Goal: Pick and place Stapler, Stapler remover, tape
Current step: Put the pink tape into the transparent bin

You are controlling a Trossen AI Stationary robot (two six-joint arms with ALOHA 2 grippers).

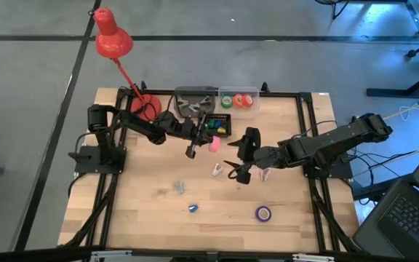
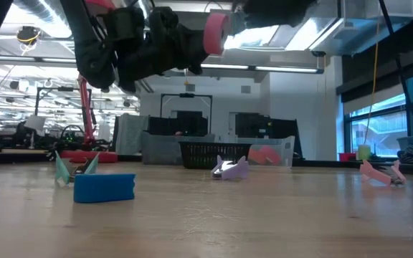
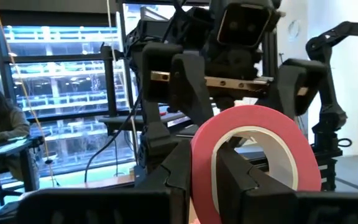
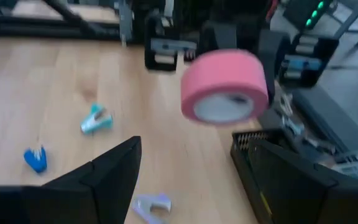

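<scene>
A pink tape roll hangs in the air over the table's middle, with my left gripper shut on it; the low view shows it high above the wood. My right gripper stands open just right of the roll, its fingers apart and touching nothing. On the table lie a small blue stapler, a teal stapler remover, a pale purple remover and a purple tape roll. My left gripper pinches the pink roll's ring wall, one finger through the roll's hole and the other outside it. The fingers come about level from the table's left side. The roll stands on edge, lifted clear of the table.
At the far edge stand a clear box with green, orange and red tape rolls, a dark grey box with grey metal pieces, a black basket and a red desk lamp. Bare wood lies at the near left.
</scene>
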